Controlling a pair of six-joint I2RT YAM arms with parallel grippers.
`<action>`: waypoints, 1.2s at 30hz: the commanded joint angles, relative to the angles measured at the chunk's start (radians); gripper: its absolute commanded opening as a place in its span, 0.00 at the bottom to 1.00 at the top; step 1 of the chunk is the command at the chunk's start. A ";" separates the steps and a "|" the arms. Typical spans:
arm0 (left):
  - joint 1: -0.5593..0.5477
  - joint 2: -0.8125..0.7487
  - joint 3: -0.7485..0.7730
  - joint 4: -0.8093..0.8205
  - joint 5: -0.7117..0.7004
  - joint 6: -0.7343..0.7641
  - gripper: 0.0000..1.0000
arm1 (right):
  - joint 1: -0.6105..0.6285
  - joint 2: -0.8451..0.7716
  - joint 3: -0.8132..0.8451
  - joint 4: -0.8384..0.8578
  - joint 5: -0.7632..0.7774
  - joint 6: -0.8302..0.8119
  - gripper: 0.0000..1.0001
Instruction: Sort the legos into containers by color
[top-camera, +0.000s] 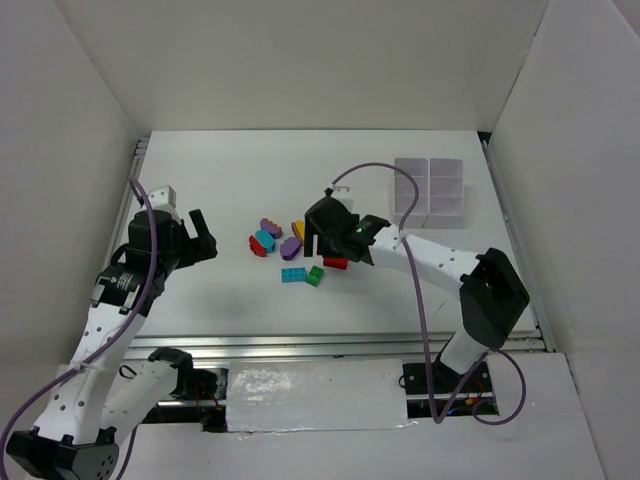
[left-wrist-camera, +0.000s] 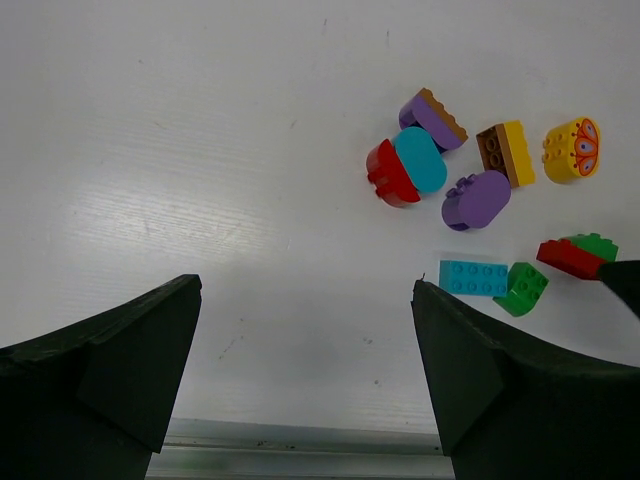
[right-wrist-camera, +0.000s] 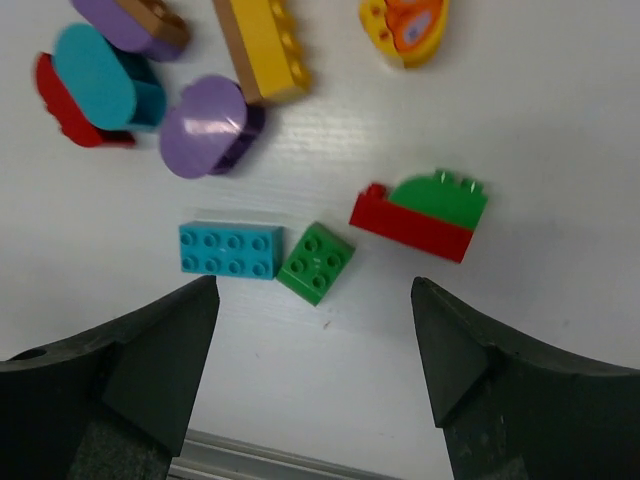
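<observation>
The legos lie in a loose cluster mid-table (top-camera: 290, 250). In the right wrist view a cyan studded brick (right-wrist-camera: 230, 250) and a small green square brick (right-wrist-camera: 315, 262) sit side by side. A red brick joined to a green arch (right-wrist-camera: 405, 228) lies to their right. Above them are a purple oval (right-wrist-camera: 205, 125), a yellow brick (right-wrist-camera: 262, 45) and a cyan oval (right-wrist-camera: 95, 75). My right gripper (right-wrist-camera: 313, 300) is open and empty, hovering just short of the green square brick. My left gripper (left-wrist-camera: 305, 300) is open and empty, left of the cluster (top-camera: 207, 238). The translucent tray (top-camera: 430, 192) stands at the back right.
A metal rail runs along the table's near edge (top-camera: 340, 345). White walls close in the left, back and right sides. The right arm's purple cable (top-camera: 375, 168) arcs over the table near the tray.
</observation>
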 joint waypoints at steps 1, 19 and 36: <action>0.000 -0.018 0.034 0.020 -0.009 -0.008 1.00 | 0.047 0.025 -0.044 0.014 0.170 0.273 0.84; -0.004 -0.041 0.022 0.040 0.068 0.012 1.00 | 0.087 0.294 0.069 -0.033 0.151 0.418 0.68; -0.013 -0.045 0.020 0.042 0.076 0.015 1.00 | 0.090 0.291 -0.041 -0.007 0.119 0.439 0.57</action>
